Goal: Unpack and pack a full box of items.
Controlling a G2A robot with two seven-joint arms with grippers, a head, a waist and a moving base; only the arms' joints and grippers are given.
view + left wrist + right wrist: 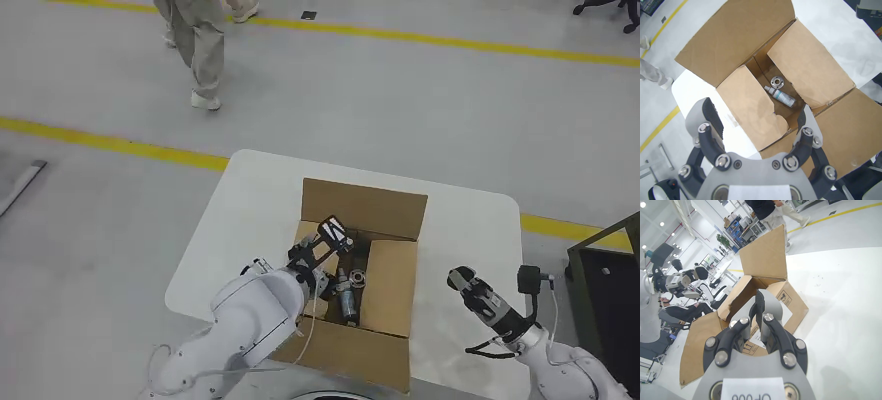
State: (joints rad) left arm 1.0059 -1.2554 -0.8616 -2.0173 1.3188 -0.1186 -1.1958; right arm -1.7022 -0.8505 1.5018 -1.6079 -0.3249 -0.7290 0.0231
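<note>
An open cardboard box (388, 290) (810, 70) (764, 256) stands on the white table (470, 225) with its flaps spread. On its floor lie a small white bottle (780, 96) (346, 302) and a round metal flange (777, 81). My left gripper (755, 108) (322, 258) hovers open above the box's near-left flap, nothing between its fingers. To the right of the box, over bare table, my right gripper (759, 300) (462, 283) is shut and empty. The left gripper (680, 283) also appears in the right wrist view, raised above the box.
The table's right half (480, 230) and its left strip (245, 220) are bare. A dark cart (608, 275) stands off the table's right edge. Yellow floor lines (110, 143) run behind the table.
</note>
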